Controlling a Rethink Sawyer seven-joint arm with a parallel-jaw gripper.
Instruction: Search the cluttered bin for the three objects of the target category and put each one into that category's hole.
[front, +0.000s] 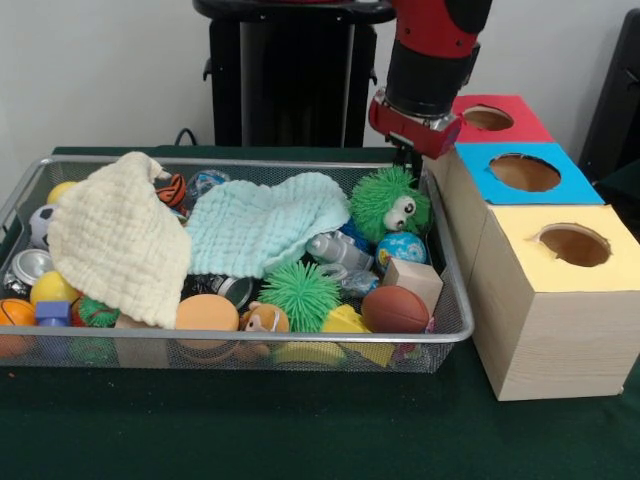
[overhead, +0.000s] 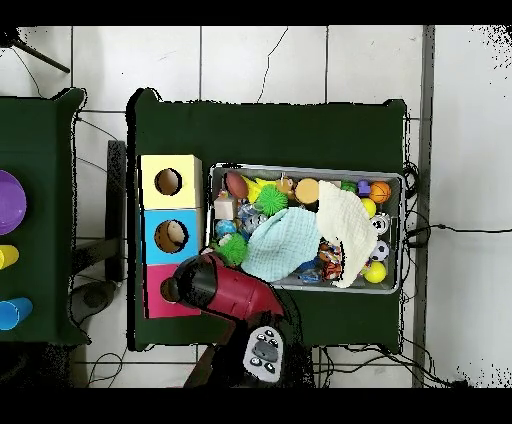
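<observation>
So the wire bin (front: 452, 330) sat in the left and middle of the front view on the dark green surface (front: 300, 430), its long axis running left to right across the frame, stuffed with toys. A cream cloth (front: 115, 240) was draped over the left part and a pale mint cloth (front: 262, 225) lay across the middle, both hiding whatever was under them. At the right end of the bin there was a fuzzy green creature with googly eyes (front: 390, 203), a small globe ball (front: 402, 248) just below it, a wooden block (front: 413, 280), and a brown mini football (front: 395, 310) lying on its side with its long axis roughly left-right. A spiky green ball (front: 300, 293) sat near the front middle and an orange ball (front: 207, 313) was left of it. To the right of the bin stood a row of three wooden boxes, each with a round hole facing up: yellow top (front: 560, 250) nearest the bottom of the frame, blue top (front: 525, 172) behind it, red top (front: 490, 118) at the back. The red and black arm (front: 432, 55) came down at the upper right, above the bin's far right corner beside the fuzzy creature. Honestly couldn't tell whether its fingers were spread or pressed together, they were only partly in sight in the front view.
</observation>
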